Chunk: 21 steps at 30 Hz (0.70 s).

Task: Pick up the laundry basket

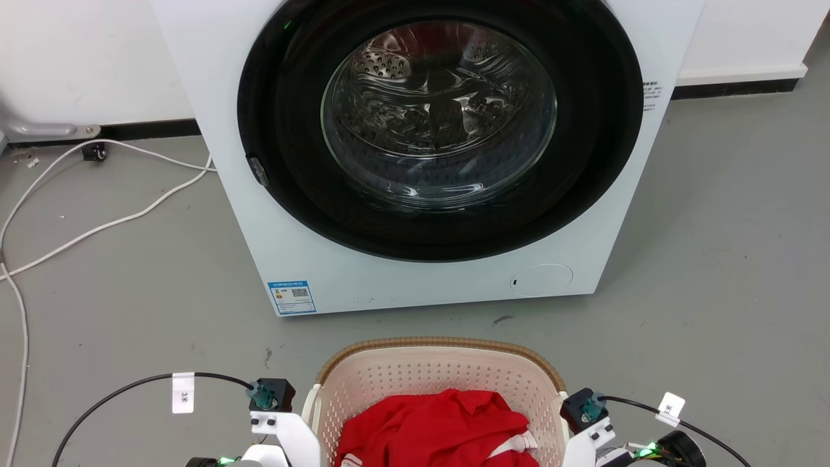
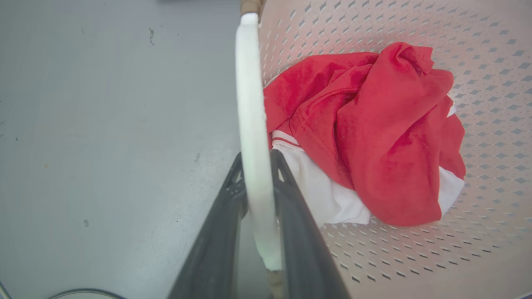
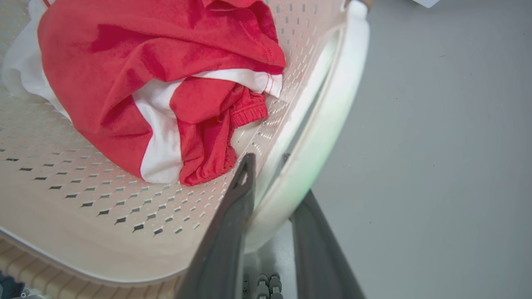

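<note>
Left gripper [image 2: 257, 154] is clamped narrow on the white curved plastic left handle [image 2: 249, 83], one dark finger on each face of the bar, so the hold is on a stiff part and not on the thin wall. Between my arms stands the cream perforated plastic laundry basket [image 1: 441, 342], rounded-rectangular with a brown woven-look rim, on the grey floor [image 1: 130, 292] just in front of the white front-loading washing machine [image 1: 415, 285]. Whether its base is clear of the ground I cannot tell. A crumpled red and white garment [image 1: 434, 428] lies loose near the middle of it, which I judge leaves the load fairly even from side to side. Further right, the white curved plastic right handle [image 3: 341, 95] runs between the fingers of my right gripper [image 3: 268, 158]: the inner finger inside the basket, the outer one outside, closed down onto it. Holding both handles at once should keep the basket level in a lift. Its walls look thin and springy, with small regular holes, and the rim is whole where I see it.
</note>
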Motion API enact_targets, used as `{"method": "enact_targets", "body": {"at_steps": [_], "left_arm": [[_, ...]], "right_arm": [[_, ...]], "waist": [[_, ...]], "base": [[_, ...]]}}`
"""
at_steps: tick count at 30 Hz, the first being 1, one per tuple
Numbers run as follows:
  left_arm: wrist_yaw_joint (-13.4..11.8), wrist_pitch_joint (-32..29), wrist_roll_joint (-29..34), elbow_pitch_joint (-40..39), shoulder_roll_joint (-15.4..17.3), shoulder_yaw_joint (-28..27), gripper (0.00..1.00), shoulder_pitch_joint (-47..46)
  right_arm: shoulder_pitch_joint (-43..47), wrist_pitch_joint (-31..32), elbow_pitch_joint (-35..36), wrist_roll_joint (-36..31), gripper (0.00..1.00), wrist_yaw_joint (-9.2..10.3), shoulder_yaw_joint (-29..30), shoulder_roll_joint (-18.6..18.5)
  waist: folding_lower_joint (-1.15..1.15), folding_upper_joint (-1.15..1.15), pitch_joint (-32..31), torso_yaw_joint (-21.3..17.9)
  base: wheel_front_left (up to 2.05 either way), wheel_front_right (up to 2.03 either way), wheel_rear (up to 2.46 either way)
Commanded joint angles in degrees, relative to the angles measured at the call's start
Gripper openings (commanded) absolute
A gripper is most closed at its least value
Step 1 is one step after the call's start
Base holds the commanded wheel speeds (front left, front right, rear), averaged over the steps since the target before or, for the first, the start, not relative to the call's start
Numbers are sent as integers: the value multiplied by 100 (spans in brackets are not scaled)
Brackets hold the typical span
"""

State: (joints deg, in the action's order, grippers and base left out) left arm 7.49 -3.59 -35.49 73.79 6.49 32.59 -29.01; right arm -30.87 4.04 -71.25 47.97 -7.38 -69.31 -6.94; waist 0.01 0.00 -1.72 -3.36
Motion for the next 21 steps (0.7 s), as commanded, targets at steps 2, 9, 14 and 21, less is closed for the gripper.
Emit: {"method": "enact_targets", "body": {"at_steps": [2,9,14,21], "left_arm": [[-8,49,-29,-14,55,32,0,-62],[-8,71,-92,-9,68,89,0,-69],[-8,96,-140,-6,75,128,0,-74],[-8,117,-184,-4,79,166,0,-99]], "right_arm": [[-85,-45,-14,12,0,-20,-77,8],[-98,-61,-29,104,0,-20,-157,10],[-107,-77,-40,154,0,-20,-206,10],[-143,-85,-50,210,0,-19,-261,15]], "waist": [[-1,0,5,1],[-1,0,15,5],[-1,0,21,8],[-1,0,40,10]], "base": [[0,0,0],[0,0,0],[0,0,0],[0,0,0]]}}
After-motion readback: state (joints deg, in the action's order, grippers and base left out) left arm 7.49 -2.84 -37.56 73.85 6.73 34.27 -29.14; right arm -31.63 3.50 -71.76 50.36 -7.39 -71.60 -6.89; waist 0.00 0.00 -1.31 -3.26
